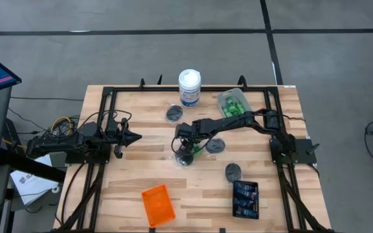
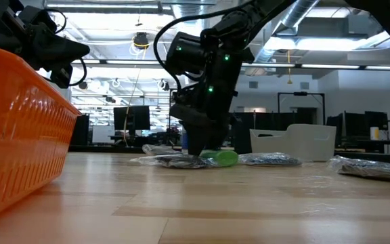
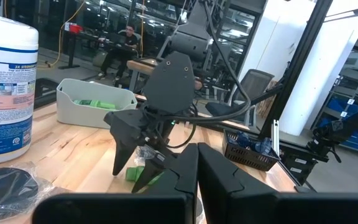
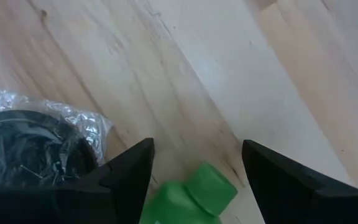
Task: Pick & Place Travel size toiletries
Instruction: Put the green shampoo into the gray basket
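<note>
A small green bottle [image 4: 191, 191] lies on its side on the table beside a dark puck in clear wrap [image 4: 33, 149]. My right gripper [image 4: 194, 177] is open and points down over them at mid-table [image 1: 185, 153], one finger on either side of the bottle's cap end. In the low view the bottle [image 2: 222, 158] and puck [image 2: 181, 161] lie at the fingertips. Other pucks [image 1: 173, 114] [image 1: 216, 145] [image 1: 233, 171] lie about. My left gripper [image 1: 132, 137] is shut and hovers left of centre. My right gripper comes down from above with its fingers astride the green bottle's cap end [image 4: 211, 185]. One finger [image 4: 126, 174] stands close against the bottle's body and the puck's wrap. I cannot tell whether it touches either of them. The bottle lies flat on the table.
A tall white canister [image 1: 190, 87] and a pale tray of green bottles [image 1: 233, 103] stand near the far edge. A black tray with blue tubes [image 1: 245, 199] and an orange tray [image 1: 157, 204] sit near the near edge. Bare wood lies between the two arms.
</note>
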